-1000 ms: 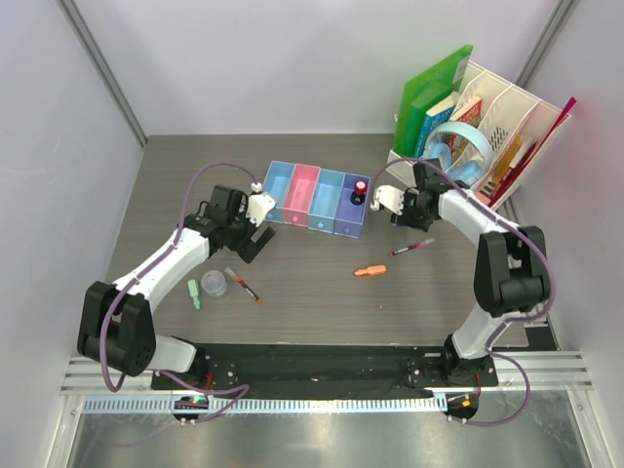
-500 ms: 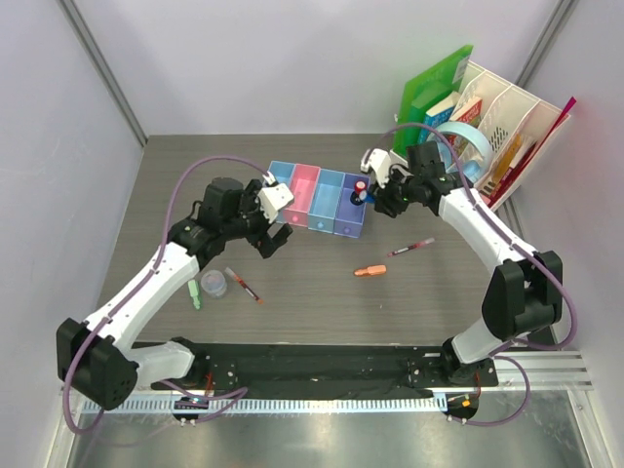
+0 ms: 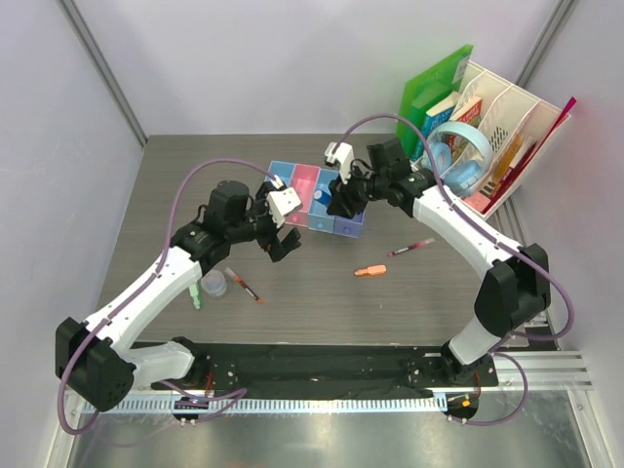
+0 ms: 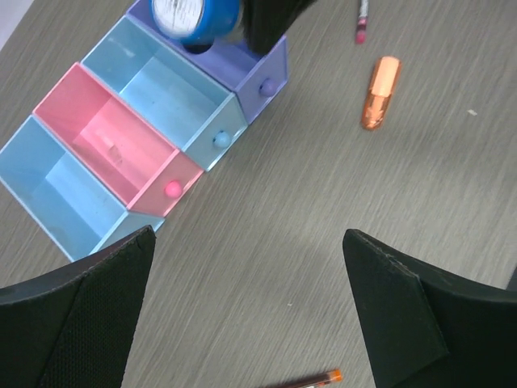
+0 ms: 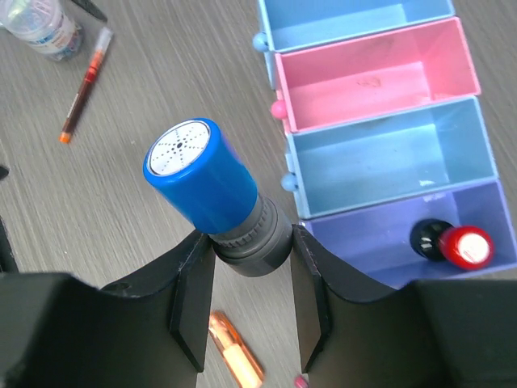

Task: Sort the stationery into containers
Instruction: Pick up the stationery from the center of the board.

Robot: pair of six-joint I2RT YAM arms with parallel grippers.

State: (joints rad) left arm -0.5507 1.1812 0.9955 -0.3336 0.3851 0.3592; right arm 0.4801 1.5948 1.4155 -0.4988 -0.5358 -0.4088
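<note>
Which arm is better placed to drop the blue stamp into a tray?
Right. The right gripper is shut on the blue stamp and hangs over the trays. The left gripper is open, holds nothing, and hovers over the table in front of them.

table (image 3: 322, 307): grey wood-grain top
walls (image 3: 292, 68): plain white panels on the left, far and right
far right corner: white perforated organizer (image 3: 522, 122), green folders (image 3: 434, 88) beside it
near edge: metal rail (image 3: 322, 402)
</note>
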